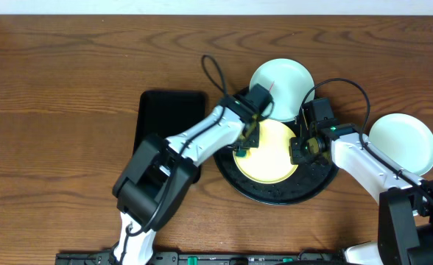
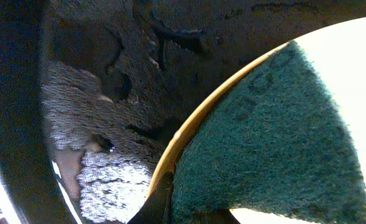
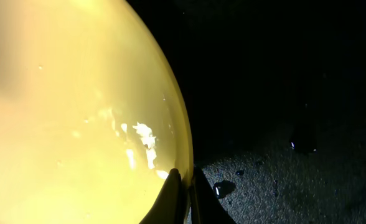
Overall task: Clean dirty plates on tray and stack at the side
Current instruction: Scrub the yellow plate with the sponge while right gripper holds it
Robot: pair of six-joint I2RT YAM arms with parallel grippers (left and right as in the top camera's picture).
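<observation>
The yellow plate (image 1: 269, 156) lies flat on the tray (image 1: 275, 194), set toward its far-left part, so a broad crescent of bare black tray shows along the near and right sides and only a thin strip on the left. The right claw (image 3: 183, 186) is closed to a narrow pinch on the plate's right rim, one finger on top of the edge and one below it. Beside it the tray floor is wet, with a few droplets. The left claw (image 1: 246, 143) reaches in from the left and holds a green scouring pad (image 2: 270, 143) pressed on the plate's left edge. The pad overlaps the rim, but the claw's own fingers are hard to make out in the close view. The two claws face each other across the plate, with most of its surface open between them. The mint plate (image 1: 283, 85) rests over the tray's far rim, its near edge reaching the yellow plate under the left arm. The light blue plate (image 1: 402, 143) lies to the right, near the tray but apart from it, beside the right arm. A rectangular tray (image 1: 169, 114) rests to the left, partly under the left arm. Further left the counter is bare wood.
</observation>
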